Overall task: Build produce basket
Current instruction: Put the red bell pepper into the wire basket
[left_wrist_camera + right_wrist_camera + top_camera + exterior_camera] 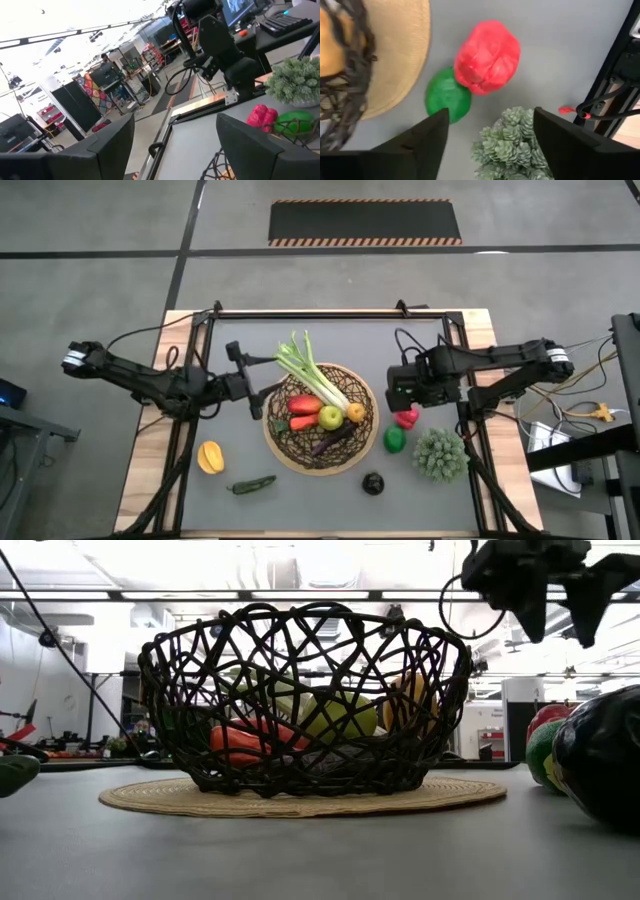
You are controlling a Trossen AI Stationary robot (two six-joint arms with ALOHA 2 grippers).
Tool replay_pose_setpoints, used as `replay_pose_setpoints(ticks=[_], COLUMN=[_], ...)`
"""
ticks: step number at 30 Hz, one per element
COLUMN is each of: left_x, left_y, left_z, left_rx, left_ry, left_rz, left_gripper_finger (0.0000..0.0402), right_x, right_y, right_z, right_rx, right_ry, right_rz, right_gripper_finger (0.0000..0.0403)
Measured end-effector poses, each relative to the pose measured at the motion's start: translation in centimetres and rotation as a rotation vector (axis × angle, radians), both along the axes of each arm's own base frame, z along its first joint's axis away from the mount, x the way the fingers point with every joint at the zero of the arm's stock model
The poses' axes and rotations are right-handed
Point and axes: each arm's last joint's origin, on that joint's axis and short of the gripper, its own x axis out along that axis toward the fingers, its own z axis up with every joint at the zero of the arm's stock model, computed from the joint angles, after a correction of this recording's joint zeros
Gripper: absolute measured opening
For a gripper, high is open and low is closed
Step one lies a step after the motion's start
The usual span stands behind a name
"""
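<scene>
Now the basket point(320, 460) sits in the middle of the table and already holds a leek point(312, 375), a carrot point(304, 421), a red pepper point(304, 404), a green apple point(330, 418) and a lemon point(355, 413). The leek is the long one: its white end lies inside the basket and its green leaves poke out over the rim toward the far edge of the table. Just beside the basket, a red pepper point(487, 56) and a green ball point(448, 95) touch each other. The right gripper point(408, 392) hangs above them with its fingers spread and nothing in them. I think the pepper is next. The gripper should come straight down, pinch only the pepper, and not bump the green ball or the spiky plant point(512, 142). The left gripper point(250, 385) waits beside the basket, fingers apart and empty.
</scene>
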Motion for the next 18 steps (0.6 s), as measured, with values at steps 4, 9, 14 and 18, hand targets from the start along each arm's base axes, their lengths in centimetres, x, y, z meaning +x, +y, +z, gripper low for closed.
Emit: replay_pose_setpoints(ticks=[4, 9, 14, 18], left_x=[-0.2, -0.6, -0.8, -0.9], left_y=[0.1, 0.2, 0.2, 0.2], left_z=[-0.4, -0.1, -0.4, -0.3], left_rx=[0.010, 0.002, 0.000, -0.002], left_ry=[0.012, -0.013, -0.021, -0.029], left_rz=[0.002, 0.002, 0.003, 0.004], left_gripper_finger=[0.0263, 0.0263, 0.0263, 0.0263], right_x=[-0.1, -0.1, 0.0, -0.2], right_y=[-0.1, -0.4, -0.9, -1.2], right_z=[-1.3, -3.4, -5.1, -6.0], right_rx=[0.003, 0.008, 0.017, 0.026], right_ry=[0.020, 0.019, -0.009, 0.000], right_rz=[-0.003, -0.014, -0.036, -0.048], right_gripper_finger=[0.0308, 0.0321, 0.0325, 0.0326])
